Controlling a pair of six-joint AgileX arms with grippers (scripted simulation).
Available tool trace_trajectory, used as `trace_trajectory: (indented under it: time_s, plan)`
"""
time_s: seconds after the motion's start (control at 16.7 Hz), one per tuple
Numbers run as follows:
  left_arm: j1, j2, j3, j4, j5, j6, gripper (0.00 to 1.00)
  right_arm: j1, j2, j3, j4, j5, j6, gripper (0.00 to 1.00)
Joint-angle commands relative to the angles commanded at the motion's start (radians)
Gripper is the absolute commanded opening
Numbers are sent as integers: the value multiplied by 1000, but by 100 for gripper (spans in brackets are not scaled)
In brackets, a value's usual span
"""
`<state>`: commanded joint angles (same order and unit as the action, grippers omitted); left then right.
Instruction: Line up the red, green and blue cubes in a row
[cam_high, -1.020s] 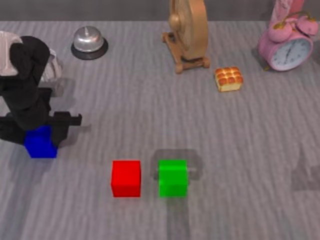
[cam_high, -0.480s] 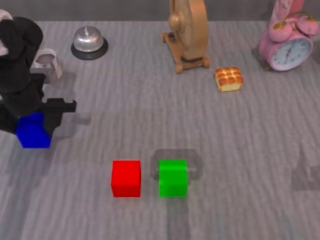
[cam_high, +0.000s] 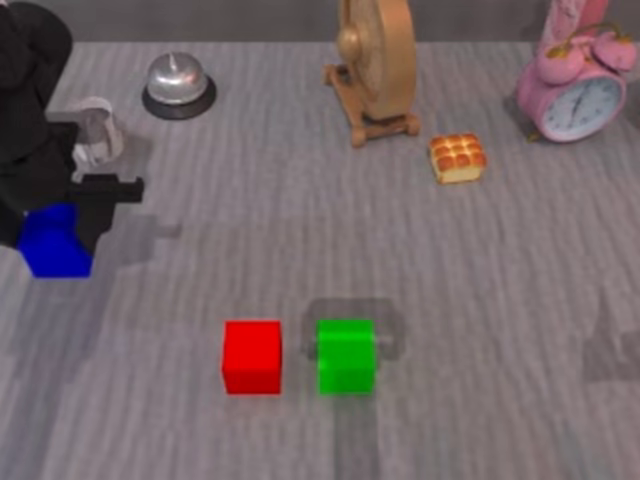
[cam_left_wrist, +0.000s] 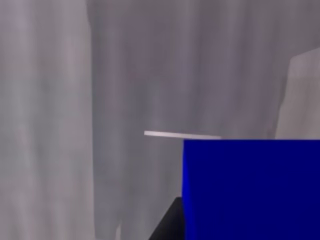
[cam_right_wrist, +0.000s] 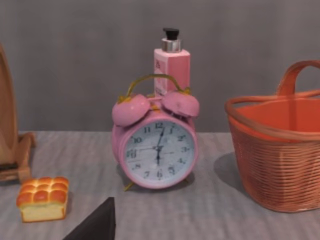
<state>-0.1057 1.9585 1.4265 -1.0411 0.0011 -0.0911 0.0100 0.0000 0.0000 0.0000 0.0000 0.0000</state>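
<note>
- Blue glossy cube (cam_high: 52, 243) sits at the far left of the grey table (cam_high: 300, 230), lifted off the surface and clamped in the left gripper (cam_high: 60, 225); its shadow falls on the table below and to the right of it.
- Left arm, black, reaches in from the upper left corner of the top view, its wrist angled down over the blue cube.
- Left gripper's fingers are closed against the cube's sides; one dark finger (cam_high: 110, 190) sticks out to the right above the cube.
- In the left wrist view the blue cube (cam_left_wrist: 250, 190) fills the lower right part, its top edge level and its faces square to the camera, with a dark piece of finger (cam_left_wrist: 167, 225) just beside it.
- Red glossy cube (cam_high: 252, 356) rests on the table near the front, left of centre, edges square to the table's sides.
- Green glossy cube (cam_high: 346, 355) rests just beside the red one on its right, apart by a narrow gap, in line with it.
- The blue cube is well apart from this pair, farther left and farther back.
- Right arm is outside the top view; only its shadow shows at the right edge. Its wrist view shows a dark fingertip (cam_right_wrist: 97, 222), and whether that gripper's fingers are apart or together I cannot tell.
- Its wrist camera faces a pink twin-bell alarm clock (cam_right_wrist: 155, 147), a golden bread bun (cam_right_wrist: 42, 197) and an orange woven basket (cam_right_wrist: 280, 165).
</note>
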Motion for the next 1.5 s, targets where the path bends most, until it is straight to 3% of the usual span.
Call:
trace_trajectory:
  time_s: [0.12, 0.3, 0.72, 0.9, 1.08, 1.5]
  plan:
    - [-34, 27, 35, -20, 0, -34, 0, 0, 0, 0, 0, 0, 0, 100]
    - [-159, 116, 165, -86, 1, -160, 0, 0, 0, 0, 0, 0, 0, 100]
    - [-632, 382, 658, -296, 4, -635, 0, 0, 0, 0, 0, 0, 0, 100]
    - [-783, 454, 806, -357, 4, -786, 0, 0, 0, 0, 0, 0, 0, 100]
    - [-842, 482, 865, -381, 2, -846, 0, 0, 0, 0, 0, 0, 0, 100]
    - [-841, 477, 822, -338, 3, -842, 0, 0, 0, 0, 0, 0, 0, 100]
